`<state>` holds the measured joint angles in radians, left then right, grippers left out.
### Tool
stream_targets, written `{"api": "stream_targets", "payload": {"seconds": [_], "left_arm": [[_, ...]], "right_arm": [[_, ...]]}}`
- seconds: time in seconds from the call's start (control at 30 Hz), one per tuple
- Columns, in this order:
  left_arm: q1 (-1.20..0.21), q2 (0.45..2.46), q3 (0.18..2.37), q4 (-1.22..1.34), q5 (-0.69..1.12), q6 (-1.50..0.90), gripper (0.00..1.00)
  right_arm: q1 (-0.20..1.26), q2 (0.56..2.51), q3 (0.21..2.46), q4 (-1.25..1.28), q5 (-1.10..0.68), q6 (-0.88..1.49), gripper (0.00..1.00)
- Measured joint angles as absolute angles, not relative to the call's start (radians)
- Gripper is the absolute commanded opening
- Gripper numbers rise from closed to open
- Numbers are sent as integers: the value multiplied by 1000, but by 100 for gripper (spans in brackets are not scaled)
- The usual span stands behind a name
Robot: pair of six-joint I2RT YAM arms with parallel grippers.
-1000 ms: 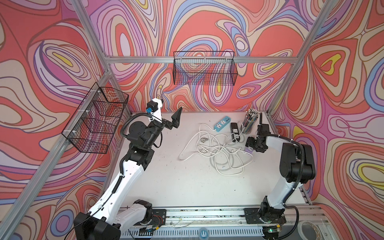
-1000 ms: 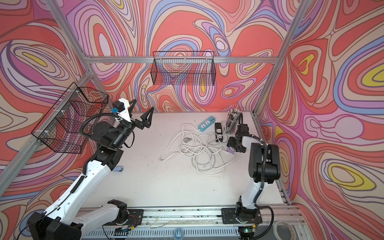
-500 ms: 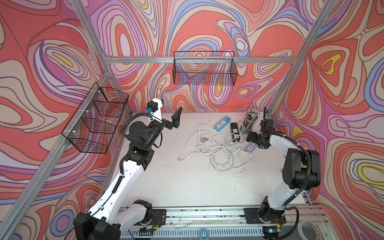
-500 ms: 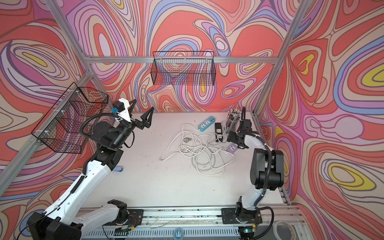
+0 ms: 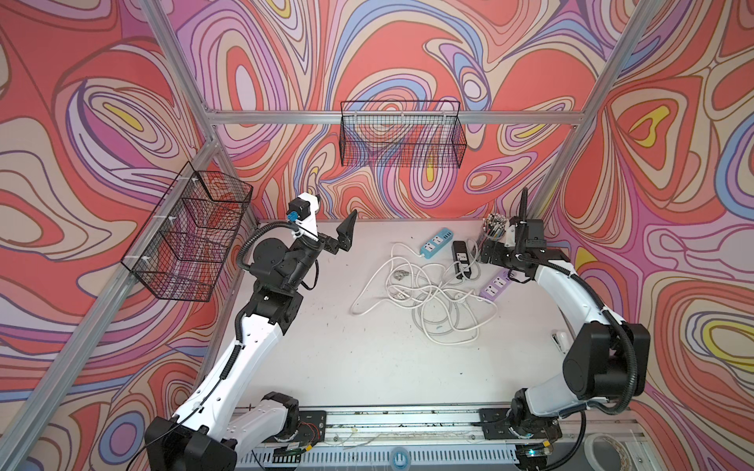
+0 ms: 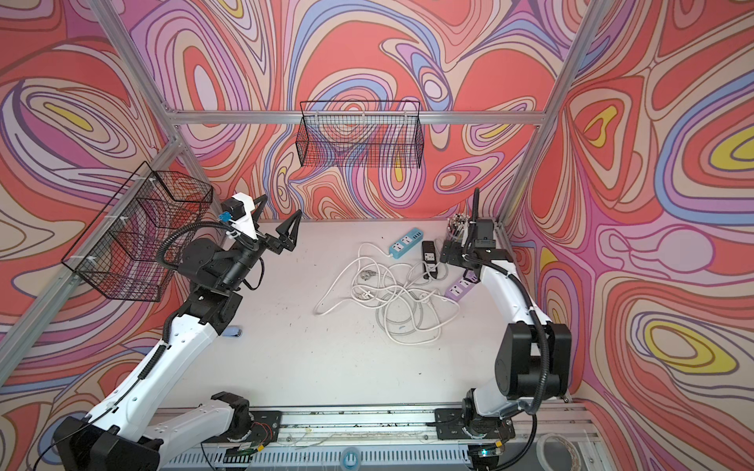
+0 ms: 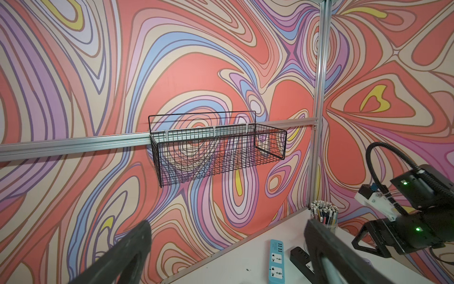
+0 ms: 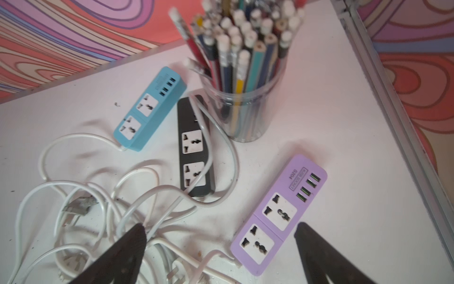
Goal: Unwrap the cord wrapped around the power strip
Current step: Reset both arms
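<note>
While the right gripper (image 8: 221, 227) is hovering with its jaws standing wide apart and gripping nothing, well above the purple power strip (image 8: 280, 214), the black power strip (image 8: 194, 145) is lying flat on the table (image 8: 344, 123) between the blue power strip (image 8: 149, 108) and the pencil cup (image 8: 245, 118). One white cord (image 8: 234, 157) is running along its face and looping round its end (apparently a remaining turn; whether it is passing underneath is not visible). Several hazards are arising from this layout. All the cords are white and are crossing one another in the cord tangle (image 5: 426, 287), so the fingers are at risk of closing on a strand belonging to the wrong strip and dragging that strip instead. Nothing is pinning the black strip down. The left gripper (image 7: 228, 225) is raised, open and empty, facing the back wall and well apart from the strips, so any pull is likely to be sliding the whole strip rather than freeing the loop. That loop is lying just beside the pencil cup, so a sideways tug is risking tipping it. A plug buried in the tangle may also be snagging and tightening the knot.
</note>
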<state>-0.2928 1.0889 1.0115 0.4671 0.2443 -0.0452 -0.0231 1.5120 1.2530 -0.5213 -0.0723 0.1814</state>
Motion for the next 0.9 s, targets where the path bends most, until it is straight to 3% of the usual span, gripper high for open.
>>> {"api": "stream_targets", "payload": {"seconds": [0.37,0.9], "left_arm": [[-295,1147,963,440,134,-61,100],[-310,1089,446,546,-266,-71,100]], "right_arm": [[12,1331,1116,-240,-268,111,98],[19,1272,738,244,-318,79,99]]}}
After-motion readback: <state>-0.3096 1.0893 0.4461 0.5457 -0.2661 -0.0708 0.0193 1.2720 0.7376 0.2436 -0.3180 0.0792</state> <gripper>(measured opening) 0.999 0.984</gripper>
